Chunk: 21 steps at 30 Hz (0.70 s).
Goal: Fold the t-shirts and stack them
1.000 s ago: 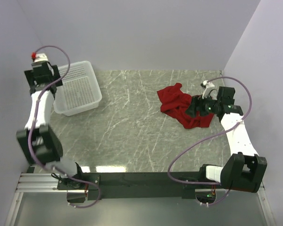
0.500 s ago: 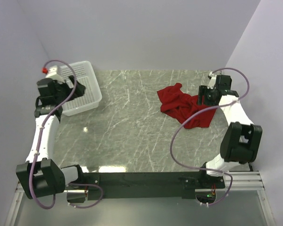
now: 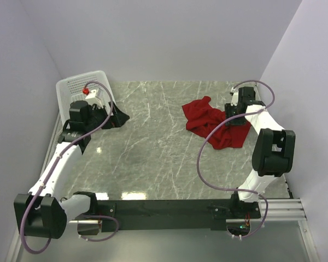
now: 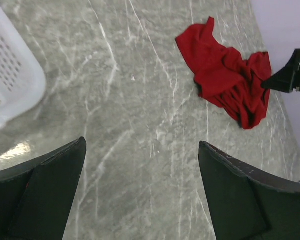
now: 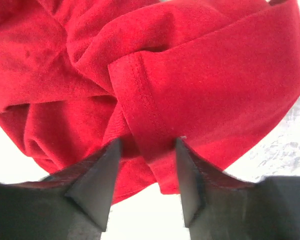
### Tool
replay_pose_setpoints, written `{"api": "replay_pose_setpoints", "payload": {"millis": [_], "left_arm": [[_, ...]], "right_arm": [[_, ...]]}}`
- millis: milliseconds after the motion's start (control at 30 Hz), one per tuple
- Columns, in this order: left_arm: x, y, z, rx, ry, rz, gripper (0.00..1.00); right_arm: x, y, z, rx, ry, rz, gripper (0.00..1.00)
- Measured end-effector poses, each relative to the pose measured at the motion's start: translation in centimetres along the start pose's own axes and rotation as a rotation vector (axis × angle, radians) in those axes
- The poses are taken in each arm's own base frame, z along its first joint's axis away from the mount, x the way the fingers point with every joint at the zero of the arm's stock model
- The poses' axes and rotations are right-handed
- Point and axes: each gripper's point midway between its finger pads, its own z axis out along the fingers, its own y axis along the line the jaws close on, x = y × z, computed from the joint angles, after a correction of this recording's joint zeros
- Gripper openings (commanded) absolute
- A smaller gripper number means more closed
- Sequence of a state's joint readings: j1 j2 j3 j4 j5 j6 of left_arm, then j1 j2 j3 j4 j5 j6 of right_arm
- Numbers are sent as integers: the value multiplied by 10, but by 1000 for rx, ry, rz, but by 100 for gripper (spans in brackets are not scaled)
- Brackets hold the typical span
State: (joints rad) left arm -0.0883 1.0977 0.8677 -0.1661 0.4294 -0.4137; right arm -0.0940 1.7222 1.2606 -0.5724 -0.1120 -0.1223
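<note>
**Plain red soft cotton short-sleeved t-shirt (image 3: 213, 126), one item, crumpled**

The t-shirt is recorded as a bunched, creased heap with a stitched hem turned up, lying on the grey marbled bench (image 3: 153, 147) towards its far right. The right claw (image 5: 146, 145) is set astride a hemmed fold, jaws partly apart. The left claw (image 4: 141, 145) is held wide open over bare bench, near a white plastic mesh basket (image 3: 71, 87).

In the right wrist view, the t-shirt (image 5: 190, 75) runs off the top and left edges. You cannot tell whether the right fingers (image 5: 92, 192) grip the fold between them. In the left wrist view, the basket (image 4: 20, 82) is cut off at the left edge.
</note>
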Motion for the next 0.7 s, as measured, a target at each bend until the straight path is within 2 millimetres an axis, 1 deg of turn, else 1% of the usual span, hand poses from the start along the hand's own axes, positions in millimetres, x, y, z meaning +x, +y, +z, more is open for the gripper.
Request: {"api": "replay_pose_setpoints", "payload": {"millis": [67,100,167,200,267,300,400,467,500,567,633,667,700], "left_arm": [[7,-4,3,13,16,-6,98],[10,-7,4,20,25,-9,98],[13,-12,8,35,36,-7,98],[14,-15,9,42,40,-6,98],[16,-20,13,58,45,-2,98],[18,-22,14,64,50,0,98],[26,-29,22,87,73,8,98],[35,-36,29,106,100,14,98],[42,-40,34,119,123,18,98],[56,-48,44,139,170,24,98],[70,-54,57,154,215,28,97],[79,-62,64,170,245,34,96],[85,-65,69,178,262,35,96]], "right_arm": [[1,1,2,11,7,-12,41],[2,0,2,19,9,-12,32],[2,-4,2,39,11,-15,23],[2,-5,2,47,11,-18,15],[2,-8,2,62,13,-23,10],[2,-9,2,64,13,-24,6],[1,-10,1,69,11,-36,0],[-1,-9,-4,66,-2,-50,0],[-3,-8,-9,59,-13,-59,0],[-10,-2,-24,26,-50,-94,0],[-18,8,-45,-22,-107,-138,0],[-22,15,-59,-55,-139,-167,0],[-25,21,-70,-83,-163,-190,0]]}}
